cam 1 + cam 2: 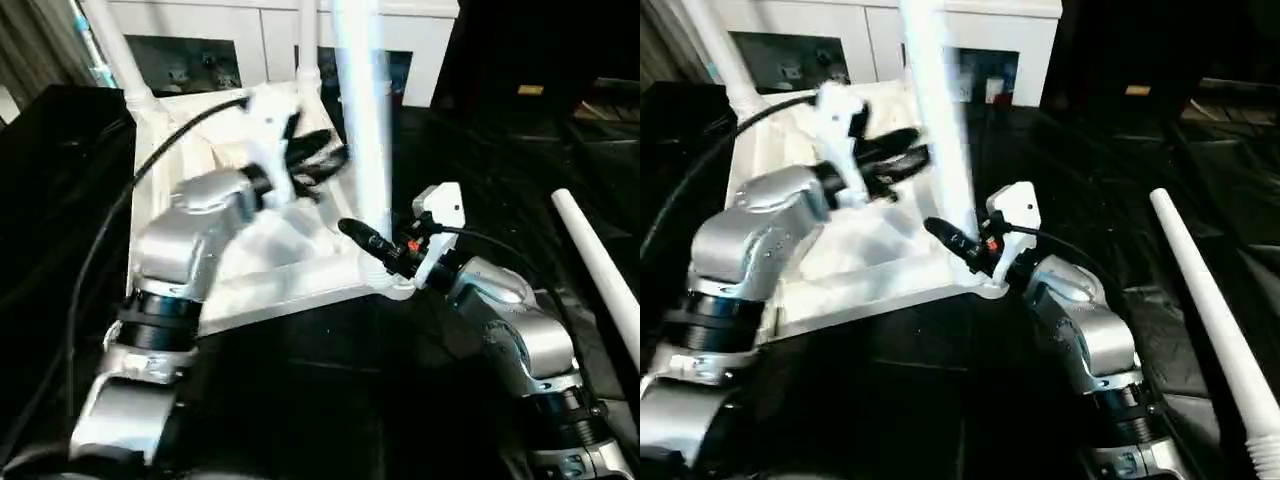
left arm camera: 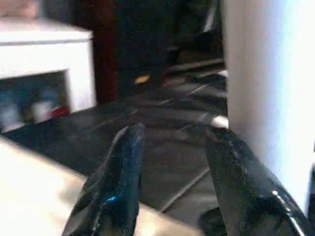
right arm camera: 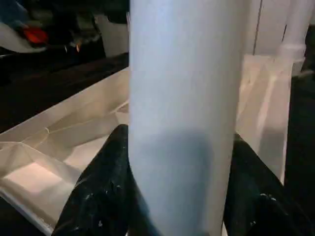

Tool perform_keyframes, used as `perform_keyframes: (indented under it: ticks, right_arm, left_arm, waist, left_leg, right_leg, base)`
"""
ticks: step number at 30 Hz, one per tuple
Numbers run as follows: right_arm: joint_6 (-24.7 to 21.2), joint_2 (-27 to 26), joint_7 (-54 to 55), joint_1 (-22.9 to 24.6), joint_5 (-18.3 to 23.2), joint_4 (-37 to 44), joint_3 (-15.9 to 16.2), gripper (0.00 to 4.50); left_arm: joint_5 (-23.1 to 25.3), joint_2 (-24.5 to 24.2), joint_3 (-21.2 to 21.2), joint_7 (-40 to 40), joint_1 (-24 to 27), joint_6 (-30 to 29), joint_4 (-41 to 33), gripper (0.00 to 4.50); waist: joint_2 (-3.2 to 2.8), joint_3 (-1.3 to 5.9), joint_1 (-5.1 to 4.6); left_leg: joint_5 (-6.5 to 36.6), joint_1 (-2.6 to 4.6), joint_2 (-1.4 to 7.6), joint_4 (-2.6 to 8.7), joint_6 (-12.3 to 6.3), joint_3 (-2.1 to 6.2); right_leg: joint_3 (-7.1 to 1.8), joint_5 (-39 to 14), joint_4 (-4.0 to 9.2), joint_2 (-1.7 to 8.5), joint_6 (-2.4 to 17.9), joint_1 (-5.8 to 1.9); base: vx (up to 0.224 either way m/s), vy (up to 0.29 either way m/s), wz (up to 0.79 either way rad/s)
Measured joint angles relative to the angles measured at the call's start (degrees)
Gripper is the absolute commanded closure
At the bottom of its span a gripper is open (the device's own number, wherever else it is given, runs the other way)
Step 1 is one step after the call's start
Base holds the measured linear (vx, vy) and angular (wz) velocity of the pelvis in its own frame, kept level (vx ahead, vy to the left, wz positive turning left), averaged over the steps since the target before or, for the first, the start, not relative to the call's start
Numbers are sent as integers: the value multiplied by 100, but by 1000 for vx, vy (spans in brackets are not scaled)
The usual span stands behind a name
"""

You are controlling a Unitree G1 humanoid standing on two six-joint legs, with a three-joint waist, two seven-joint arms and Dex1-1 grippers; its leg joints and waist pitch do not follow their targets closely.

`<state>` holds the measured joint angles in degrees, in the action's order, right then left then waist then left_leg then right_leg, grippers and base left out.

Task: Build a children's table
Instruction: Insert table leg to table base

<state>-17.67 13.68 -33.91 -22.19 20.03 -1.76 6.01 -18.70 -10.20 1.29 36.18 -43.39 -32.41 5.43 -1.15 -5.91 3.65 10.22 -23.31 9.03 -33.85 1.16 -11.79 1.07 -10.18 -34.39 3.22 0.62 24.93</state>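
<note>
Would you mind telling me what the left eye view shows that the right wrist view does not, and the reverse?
The left eye view adds the wider scene: the left claw above the table top, and a loose leg lying apart on the dark surface at the right. The right wrist view adds close detail: black fingers pressed on either side of the upright leg. Both share that leg, held by the right claw at the top's near corner, and the top's ribbed underside.
</note>
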Motion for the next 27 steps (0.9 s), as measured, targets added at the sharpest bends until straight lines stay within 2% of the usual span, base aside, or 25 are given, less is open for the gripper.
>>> perform_keyframes:
  ticks: [7, 12, 15, 18, 21, 23, 25, 27]
  right_arm:
    - [17, 7, 60, 3, -98, 46, -18, 266]
    - [-33, 44, 90, 2, -160, 44, -17, 266]
    - [-102, 94, 91, -30, -159, -52, -85, 266]
    - [-108, 339, 88, -94, -174, -217, -170, 266]
    - [-201, 532, 90, -165, -168, -365, -479, 266]
    - [-229, 621, 63, -244, -160, -394, -595, 266]
    - [-311, 730, -47, -301, -124, -397, -609, 266]
    - [-377, 761, -124, -311, -81, -416, -628, 266]
  left_arm:
    - [-320, 131, 100, 0, -2, -474, -568, 132]
    - [-320, 93, 120, -7, -1, -456, -595, 105]
    - [-236, -84, 122, 116, 36, -80, -579, 78]
    - [19, -498, 145, 244, 275, 316, -543, 72]
    - [277, -845, 158, 376, 652, 579, -281, 72]
    - [473, -1080, 395, 667, 856, 877, -133, 72]
    - [598, -1354, 844, 1252, 1051, 1221, -129, 72]
    - [639, -1418, 1166, 1601, 1200, 1336, -112, 72]
  waist:
    - [0, 0, 0]
    - [0, 0, -7]
    - [-1, 0, -22]
    - [-11, 4, -36]
    - [-14, 2, -26]
    - [-14, 2, -21]
    - [-14, 2, 0]
    - [-14, 2, 25]
  left_leg:
    - [-2, 13, 0, -47, 5, 0]
    - [-1, 13, 0, -59, 8, 0]
    - [-4, 13, 0, -58, 3, 1]
    - [-5, 15, 0, -56, 0, 1]
    - [-5, 13, 0, -56, 0, 3]
    - [-5, 11, 0, -58, 0, 3]
    - [-4, 14, 0, -57, -1, 3]
    - [-5, 13, 0, -58, 0, 3]
  right_leg:
    - [-3, 2, -45, 8, 2, -12]
    - [-5, 3, -56, 9, 0, -13]
    - [-5, 4, -56, 9, -1, -12]
    - [-4, 4, -56, 8, -1, -11]
    - [-3, 3, -57, 8, -1, -10]
    - [-3, 4, -56, 8, -1, -10]
    - [-4, 3, -55, 9, -1, -13]
    - [-4, 3, -57, 9, -1, -12]
  base:
    - [0, 0, 0]
    - [0, 0, 0]
    - [0, 0, 0]
    - [0, 0, 0]
    - [0, 0, 0]
    - [0, 0, 0]
    - [0, 0, 0]
    - [0, 0, 0]
